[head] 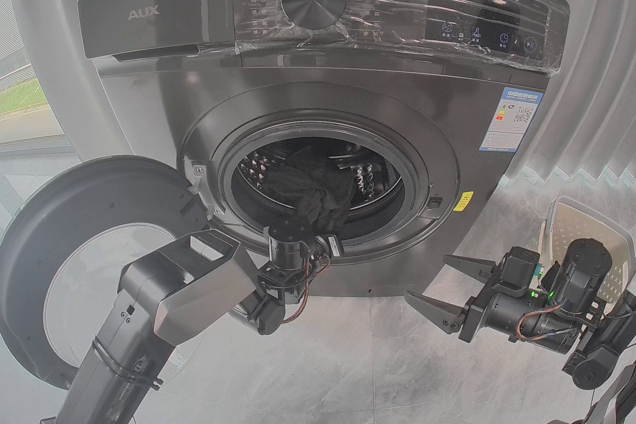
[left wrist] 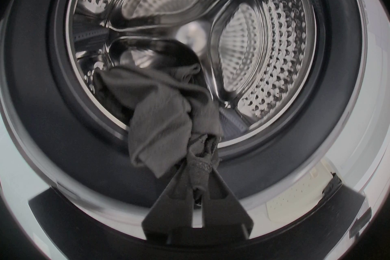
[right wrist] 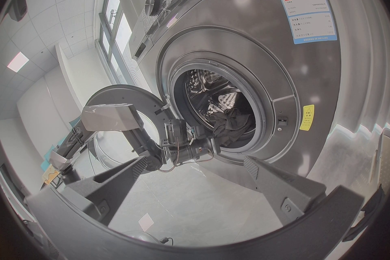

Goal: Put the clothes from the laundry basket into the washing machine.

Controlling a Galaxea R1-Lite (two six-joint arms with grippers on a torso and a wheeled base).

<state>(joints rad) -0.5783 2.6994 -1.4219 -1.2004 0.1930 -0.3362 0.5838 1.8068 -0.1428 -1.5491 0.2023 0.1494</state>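
Head view, one dark garment (head: 311, 188) in drum (head: 255, 167), left gripper (left wrist: 201, 167) grasping it, right gripper (head: 427, 279) released.

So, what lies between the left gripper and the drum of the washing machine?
The dark garment: in the left wrist view it runs from the left gripper, shut on its end, across the black door seal into the drum.
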